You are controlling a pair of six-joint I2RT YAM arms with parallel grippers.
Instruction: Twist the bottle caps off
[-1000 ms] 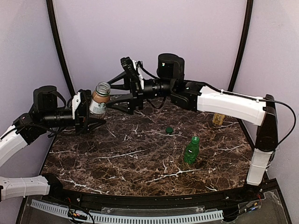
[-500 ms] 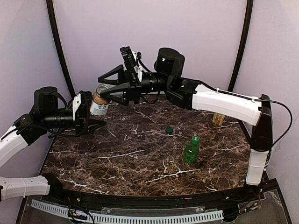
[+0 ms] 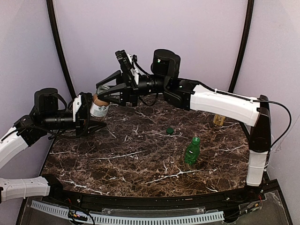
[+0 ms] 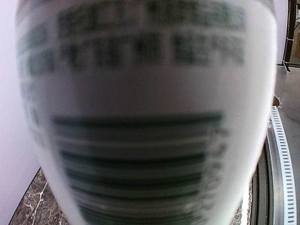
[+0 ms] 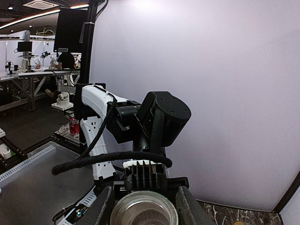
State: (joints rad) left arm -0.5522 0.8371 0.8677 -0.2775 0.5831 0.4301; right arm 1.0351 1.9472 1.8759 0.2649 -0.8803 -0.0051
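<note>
Your left end effector (image 3: 93, 117) pinches a glass bottle (image 3: 98, 108) at the desk's far left, mouth up; its white label with dark green print is too blurred to read. Your right end effector (image 3: 100, 93) has closed on that bottle's open mouth, a finger (image 5: 105, 206) against each side of the rim. The dark green cap (image 3: 169, 131) lies flat and loose on the desk (image 3: 117, 164) right of centre, while the bright green cap (image 3: 196, 139) tops an upright green bottle (image 3: 191, 153) just nearer, axis vertical

Dark marble tabletop (image 3: 117, 164); lilac backdrop (image 3: 197, 37); white perforated strip (image 3: 154, 219) along near edge.
</note>
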